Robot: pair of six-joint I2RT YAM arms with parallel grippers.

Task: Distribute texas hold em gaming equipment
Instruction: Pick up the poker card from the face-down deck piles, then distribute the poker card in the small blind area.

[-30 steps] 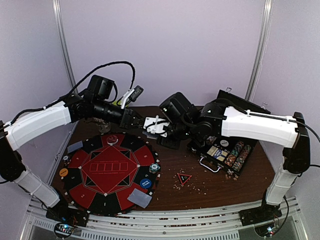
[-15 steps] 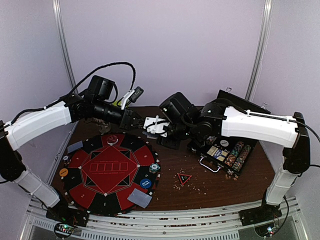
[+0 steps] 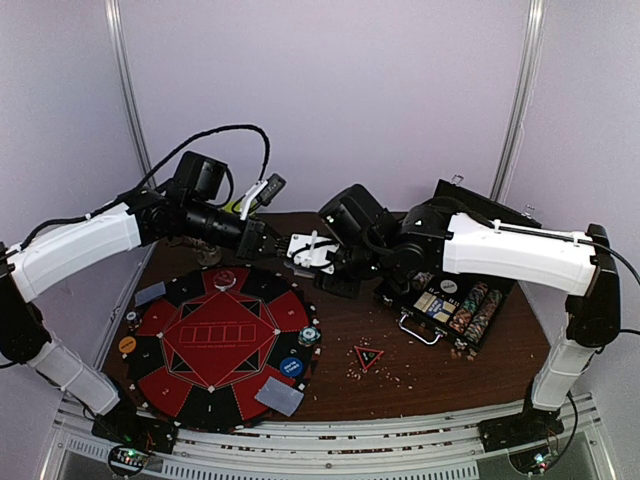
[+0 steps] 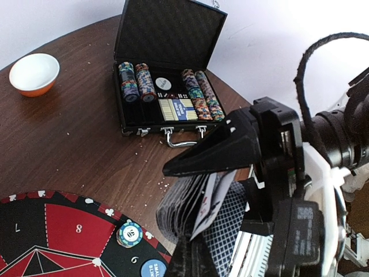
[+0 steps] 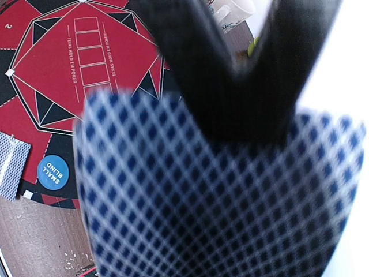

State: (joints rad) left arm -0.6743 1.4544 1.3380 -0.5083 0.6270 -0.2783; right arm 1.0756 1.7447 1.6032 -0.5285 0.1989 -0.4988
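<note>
Above the table behind the poker mat (image 3: pixel 215 340), my two grippers meet. My right gripper (image 3: pixel 305 252) is shut on a fanned deck of blue-backed playing cards (image 4: pixel 179 208). One card (image 4: pixel 214 202) is peeled off it, white face showing, with my left gripper (image 4: pixel 199 239) shut on its lower edge. In the right wrist view a blurred card back (image 5: pixel 202 196) fills much of the frame below that gripper's fingers. On the mat lie a chip stack (image 3: pixel 309 335), a blue small-blind button (image 3: pixel 291 367), an orange button (image 3: pixel 127 345) and two cards (image 3: pixel 279 397). A red-black triangle marker (image 3: pixel 368 357) lies on the wood.
The black chip case (image 3: pixel 455 300) stands open at the right with rows of chips (image 4: pixel 196 95) inside. A white-and-orange bowl (image 4: pixel 34 73) sits on the wood to the left of it. Crumbs lie scattered around the triangle marker. A grey card (image 3: pixel 149 294) lies at the mat's left edge.
Both arms stay almost where they were. My left gripper has closed on the peeled-off card.
</note>
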